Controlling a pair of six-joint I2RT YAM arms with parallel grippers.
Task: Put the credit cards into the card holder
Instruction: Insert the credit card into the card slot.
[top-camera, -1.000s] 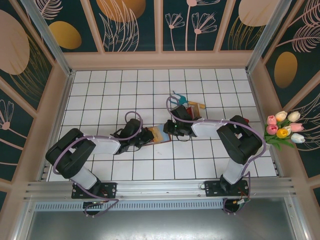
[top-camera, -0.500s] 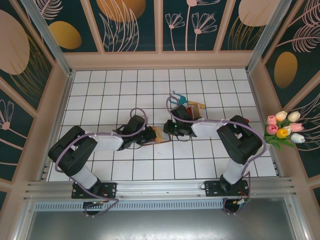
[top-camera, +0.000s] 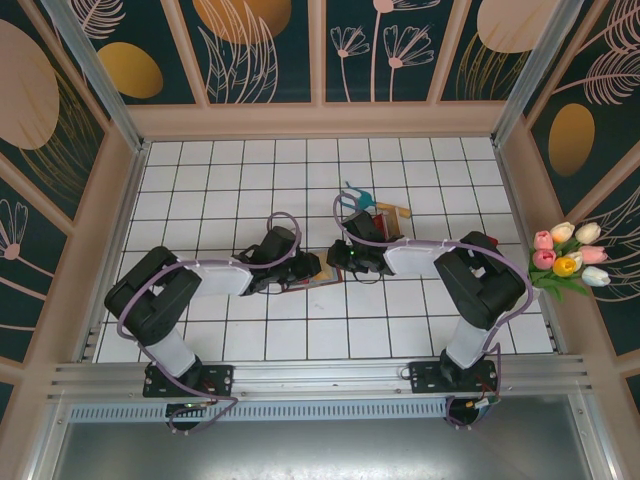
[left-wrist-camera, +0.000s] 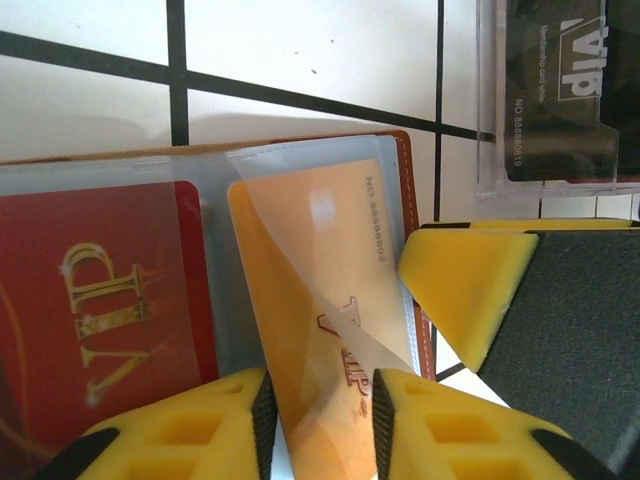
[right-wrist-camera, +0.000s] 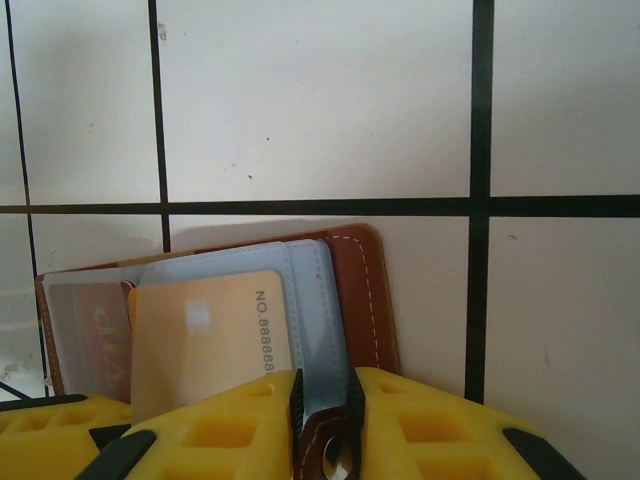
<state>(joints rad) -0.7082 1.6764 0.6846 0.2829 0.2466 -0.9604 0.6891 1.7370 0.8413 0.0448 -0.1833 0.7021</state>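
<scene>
The left claw (left-wrist-camera: 320, 425) has been slackened to a narrow gap; the orange card (left-wrist-camera: 320, 260) is judged released, partly sleeved in the card holder (right-wrist-camera: 372, 300), low in frame, its edge pinched by the right claw (right-wrist-camera: 325, 420).

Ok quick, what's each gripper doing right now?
Left gripper: open, orange card lying between the jaws.
Right gripper: closed on the card holder edge.
</scene>
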